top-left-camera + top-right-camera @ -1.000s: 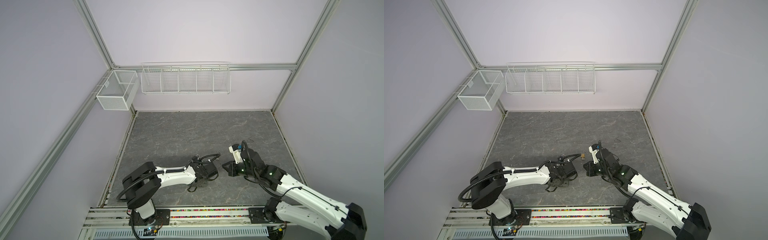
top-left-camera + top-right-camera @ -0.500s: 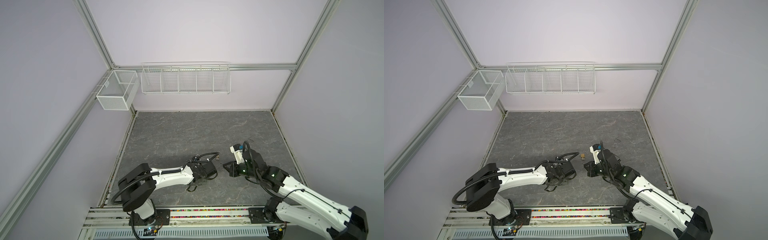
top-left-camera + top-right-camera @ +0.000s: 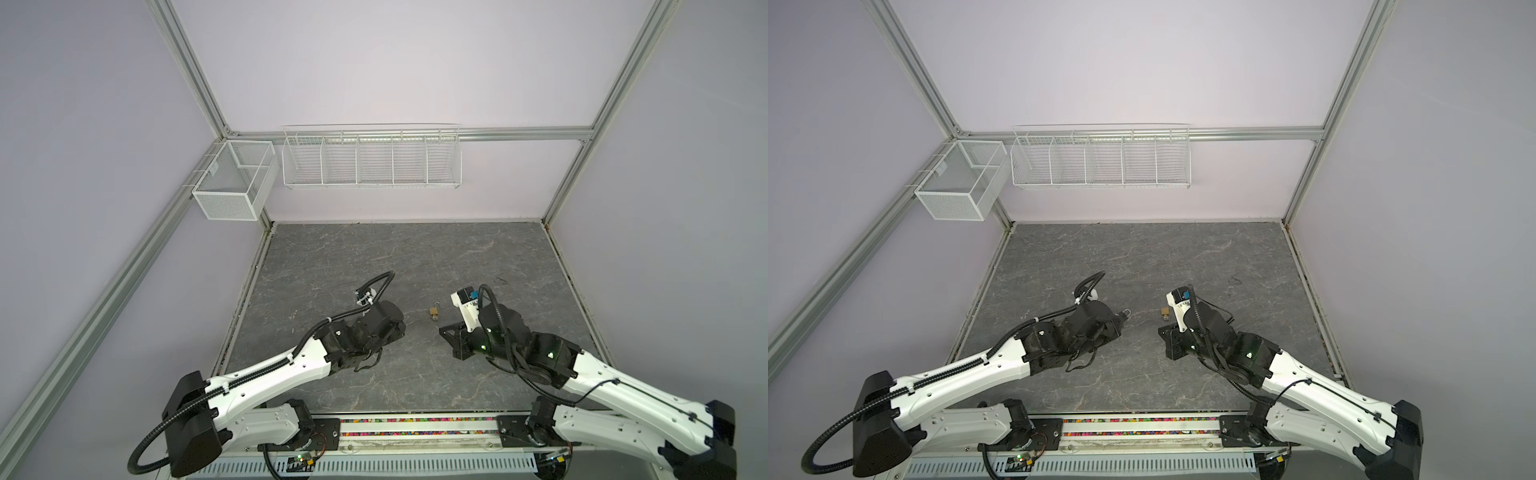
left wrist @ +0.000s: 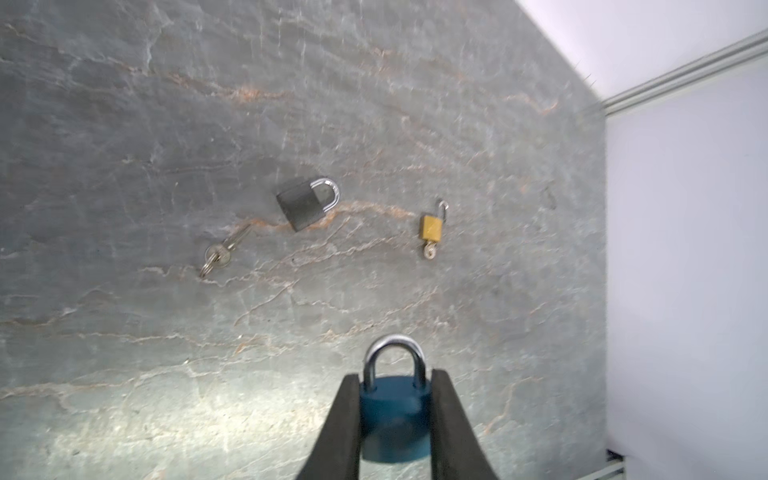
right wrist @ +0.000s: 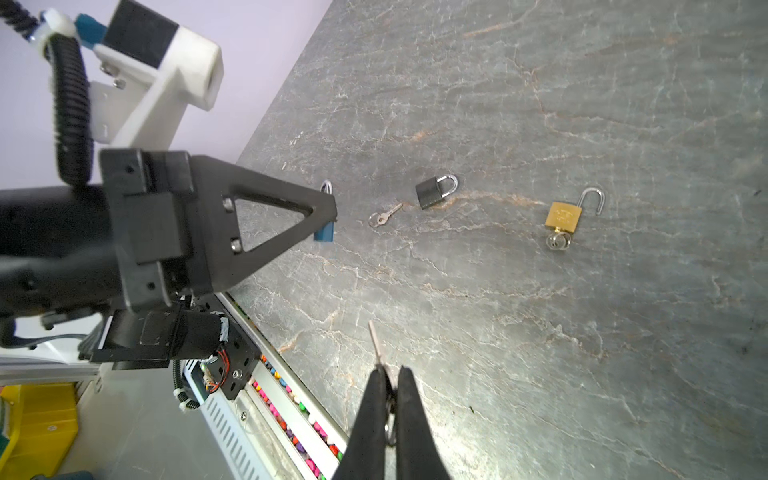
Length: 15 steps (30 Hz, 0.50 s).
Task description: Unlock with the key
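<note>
Blue padlock clamped in left gripper; key pinched in right gripper; brass padlock, open, keyed, at its 11 o'clock; grey padlock, loose key on table; three padlocks, three keys.

Key bow hidden in right gripper — blue padlock blurred.

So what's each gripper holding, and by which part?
The left gripper clamps the blue padlock by its body sides, shackle free. The right gripper pinches the key by its head, blade out.

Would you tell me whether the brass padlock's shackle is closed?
No, the brass padlock lies with its shackle swung open, free at one end.
</note>
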Available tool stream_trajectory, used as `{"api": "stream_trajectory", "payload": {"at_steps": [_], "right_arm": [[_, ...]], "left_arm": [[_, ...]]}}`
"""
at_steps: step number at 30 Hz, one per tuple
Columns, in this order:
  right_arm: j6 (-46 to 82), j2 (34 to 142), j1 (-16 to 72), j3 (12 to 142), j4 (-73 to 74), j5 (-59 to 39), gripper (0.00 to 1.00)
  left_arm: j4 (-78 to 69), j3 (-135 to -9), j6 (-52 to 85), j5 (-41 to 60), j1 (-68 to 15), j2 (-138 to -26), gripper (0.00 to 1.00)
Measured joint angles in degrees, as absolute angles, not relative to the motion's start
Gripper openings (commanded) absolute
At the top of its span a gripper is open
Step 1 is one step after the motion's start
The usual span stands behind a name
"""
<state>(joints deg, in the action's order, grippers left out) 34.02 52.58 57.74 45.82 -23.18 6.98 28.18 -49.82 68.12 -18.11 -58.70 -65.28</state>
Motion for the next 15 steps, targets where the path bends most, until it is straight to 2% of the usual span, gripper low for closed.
{"api": "stream_trajectory", "payload": {"at_steps": [9, 15], "right_arm": [[34.50, 55.99, 67.77, 48.60, -23.05, 16.99, 0.07], [34.15, 58.17, 71.46, 49.32, -19.57, 18.59, 0.06]], "left_arm": [[20.91, -48.36, 73.95, -19.16, -56.18, -58.87, 0.00], [16.51, -46.30, 78.04, -19.49, -55.92, -57.89, 0.00]]}}
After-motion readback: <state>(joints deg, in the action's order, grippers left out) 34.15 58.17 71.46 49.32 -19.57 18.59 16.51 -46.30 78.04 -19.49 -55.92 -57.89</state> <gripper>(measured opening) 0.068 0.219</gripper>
